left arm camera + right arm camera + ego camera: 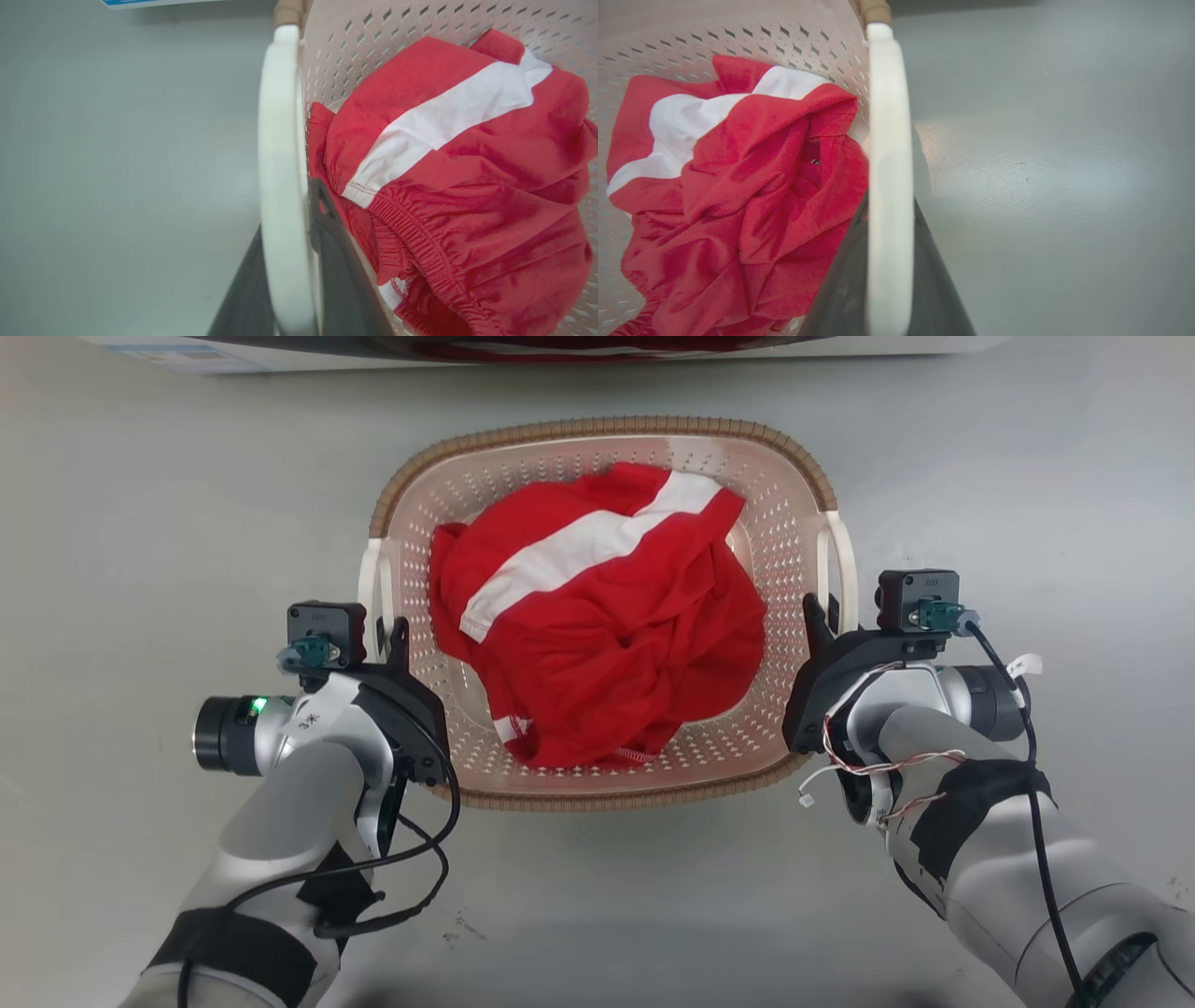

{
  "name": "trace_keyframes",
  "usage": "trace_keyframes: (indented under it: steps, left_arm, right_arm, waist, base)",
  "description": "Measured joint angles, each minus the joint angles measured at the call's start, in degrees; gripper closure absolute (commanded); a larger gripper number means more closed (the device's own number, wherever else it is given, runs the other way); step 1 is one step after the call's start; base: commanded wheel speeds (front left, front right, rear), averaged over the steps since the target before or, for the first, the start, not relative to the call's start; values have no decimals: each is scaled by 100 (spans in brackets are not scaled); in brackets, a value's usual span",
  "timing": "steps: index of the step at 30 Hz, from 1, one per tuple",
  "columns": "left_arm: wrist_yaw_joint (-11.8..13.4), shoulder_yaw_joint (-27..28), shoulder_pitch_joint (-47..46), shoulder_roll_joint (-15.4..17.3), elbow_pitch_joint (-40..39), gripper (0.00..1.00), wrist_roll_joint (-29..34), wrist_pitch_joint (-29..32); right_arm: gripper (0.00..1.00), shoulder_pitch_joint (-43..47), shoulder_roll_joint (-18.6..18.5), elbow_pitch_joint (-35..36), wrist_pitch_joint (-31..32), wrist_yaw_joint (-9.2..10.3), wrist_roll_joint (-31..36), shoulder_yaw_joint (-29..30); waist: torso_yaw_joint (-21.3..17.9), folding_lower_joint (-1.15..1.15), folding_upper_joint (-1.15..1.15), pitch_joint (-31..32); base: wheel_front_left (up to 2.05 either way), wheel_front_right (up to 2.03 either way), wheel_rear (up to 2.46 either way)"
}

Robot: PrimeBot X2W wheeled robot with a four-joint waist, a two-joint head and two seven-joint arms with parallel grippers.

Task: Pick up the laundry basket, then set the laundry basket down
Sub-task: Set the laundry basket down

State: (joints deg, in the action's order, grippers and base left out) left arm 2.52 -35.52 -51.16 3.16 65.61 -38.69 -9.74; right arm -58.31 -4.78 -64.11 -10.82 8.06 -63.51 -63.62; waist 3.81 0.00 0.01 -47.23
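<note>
In the head view, the laundry basket [597, 427] lies between the left gripper [390, 639] and right gripper [822, 616]. Each is at a white handle, and a level, simultaneous lift would keep the red garment [597, 644] inside. A white appliance [187, 355] stands beyond the fingertips. In the left wrist view, the fingers [336, 261] clamp the left handle [280, 140]. In the right wrist view, the right handle [887, 93] is gripped likewise.

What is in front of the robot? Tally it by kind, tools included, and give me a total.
laundry basket: 1
red and white garment: 1
tools: 0
Total: 2
</note>
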Motion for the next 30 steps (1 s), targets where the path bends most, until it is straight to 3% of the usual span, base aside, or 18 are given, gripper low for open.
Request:
trace_keyframes:
  steps: [14, 16, 17, 18, 19, 20, 21, 22, 23, 24, 27, 30]
  left_arm:
    - [-3, -21, -231, -11, 108, 100, 4, -179]
    - [-3, -26, -260, -11, 121, 100, 8, -203]
    - [-3, -29, -266, -11, 129, 95, 12, -209]
    - [-3, -35, -270, -13, 135, 87, 12, -233]
    - [-5, -42, -275, -20, 141, 78, 12, -248]
    - [-5, -51, -283, -35, 151, 74, 12, -248]
    - [-7, -62, -287, -53, 166, 68, 13, -248]
    - [-8, -69, -288, -74, 174, 60, 13, -248]
    - [-9, -75, -288, -101, 180, 52, 13, -255]
    - [-9, -77, -292, -124, 189, 33, 13, -255]
    - [-11, -80, -300, -132, 226, 0, 15, -280]
    - [-55, -81, -334, -142, 271, 0, 20, -298]
  right_arm:
    - [100, -163, -3, -21, -141, 0, 1, -22]
    - [89, -192, -3, -25, -158, 0, 1, -30]
    - [82, -202, -3, -26, -170, 0, 1, -34]
    - [63, -205, -3, -32, -170, 0, 3, -46]
    - [53, -205, 0, -34, -170, 0, 9, -62]
    - [32, -205, 5, -34, -171, 0, 27, -69]
    - [23, -205, 9, -35, -171, -1, 37, -74]
    - [6, -206, 15, -34, -175, -9, 45, -81]
    - [0, -208, 35, -34, -187, -24, 52, -88]
    - [0, -210, 55, -35, -187, -31, 52, -91]
    - [0, -213, 73, -41, -190, -35, 52, -104]
    - [0, -213, 85, -76, -196, -48, 52, -118]
  waist:
    - [21, 0, -1, -230]
    - [23, 0, -1, -246]
    - [24, 0, -1, -252]
    - [25, 0, -1, -257]
    - [25, 0, -1, -261]
    - [26, 0, -1, -263]
    - [26, 0, -1, -265]
    - [26, 0, -1, -266]
    - [27, 0, -1, -267]
    - [27, 0, -1, -268]
    - [29, 0, -1, -266]
    - [30, 0, -1, -259]
  base:
    - [0, 0, 0]
    - [0, 0, 0]
    - [0, 0, 0]
    - [0, 0, 0]
    - [0, 0, 0]
    - [0, 0, 0]
    - [0, 0, 0]
    - [0, 0, 0]
    - [0, 0, 0]
    - [0, 0, 0]
    - [0, 0, 0]
    - [0, 0, 0]
